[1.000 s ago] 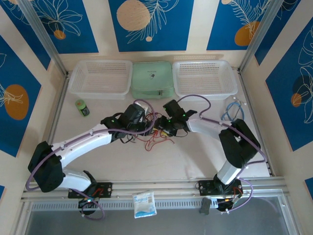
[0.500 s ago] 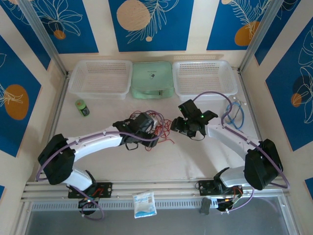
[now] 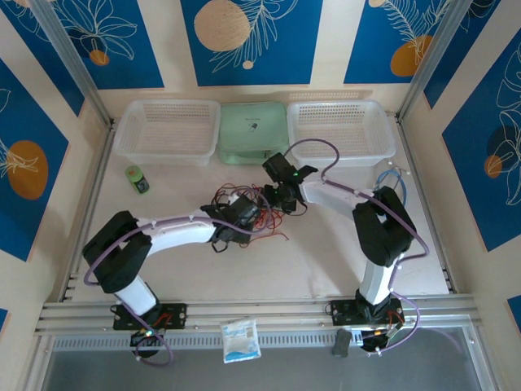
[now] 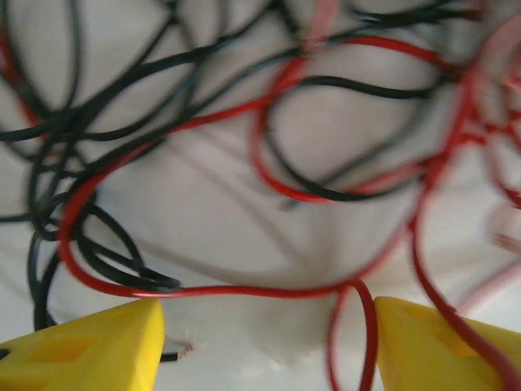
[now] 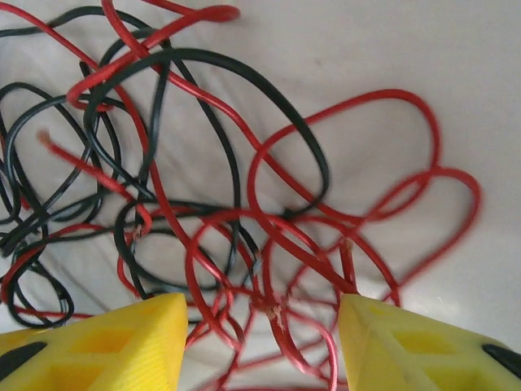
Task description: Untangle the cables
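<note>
Red and black cables (image 3: pixel 264 213) lie tangled in the middle of the tabletop (image 3: pixel 326 261). The left gripper (image 4: pixel 269 342) at their 8 o'clock and the right gripper (image 5: pixel 262 342) at 2 o'clock are both apart and clamp nothing. They seem to be choosing strands; next, each should pinch one loose wire.

Top camera looks down; both wrist cameras sit close above the same cables (image 5: pixel 195 15).

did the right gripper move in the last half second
Yes. The right gripper swung left and toward the back of the table, ending nearer the green case, above the cables.
</note>
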Robot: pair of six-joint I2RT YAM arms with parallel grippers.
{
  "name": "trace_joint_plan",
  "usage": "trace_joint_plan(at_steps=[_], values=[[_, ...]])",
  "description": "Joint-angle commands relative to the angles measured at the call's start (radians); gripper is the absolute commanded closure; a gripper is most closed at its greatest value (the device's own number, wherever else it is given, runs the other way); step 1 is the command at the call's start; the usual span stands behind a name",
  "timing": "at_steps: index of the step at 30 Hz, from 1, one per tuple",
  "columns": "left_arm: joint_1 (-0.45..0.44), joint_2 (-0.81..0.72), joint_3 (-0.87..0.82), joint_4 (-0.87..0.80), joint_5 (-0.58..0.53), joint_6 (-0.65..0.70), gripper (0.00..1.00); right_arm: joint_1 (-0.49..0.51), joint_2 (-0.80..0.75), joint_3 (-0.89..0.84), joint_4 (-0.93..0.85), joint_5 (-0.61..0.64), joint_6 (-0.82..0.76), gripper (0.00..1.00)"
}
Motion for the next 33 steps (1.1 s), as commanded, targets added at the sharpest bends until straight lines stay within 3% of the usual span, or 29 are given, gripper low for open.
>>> trace_joint_plan(at_steps=[1, 9, 13, 19, 25, 29, 33], values=[[0.085, 0.022, -0.052, 0.096, -0.068, -0.089, 0.32, -0.005, 0.064, 0.013, 0.001, 0.048, -0.005, 0.52], [0.235, 0.029, -0.146, 0.242, 0.021, -0.083, 0.36, -0.049, -0.011, -0.154, 0.003, 0.116, 0.054, 0.9], [0.245, 0.039, -0.153, 0.259, 0.035, -0.075, 0.38, -0.061, -0.117, -0.272, -0.002, 0.122, 0.095, 0.96], [0.246, 0.006, -0.154, 0.261, 0.072, -0.052, 0.4, -0.08, -0.254, -0.399, 0.005, 0.107, 0.133, 0.95], [0.241, -0.121, -0.11, 0.173, 0.127, -0.003, 0.35, -0.092, -0.317, -0.368, -0.038, 0.082, 0.089, 0.93], [0.227, -0.242, -0.043, 0.051, 0.152, 0.045, 0.28, -0.089, -0.384, -0.325, -0.083, 0.054, 0.034, 0.87], [0.211, -0.33, 0.025, -0.065, 0.155, 0.074, 0.25, -0.06, -0.435, -0.274, -0.125, 0.012, -0.022, 0.75]])
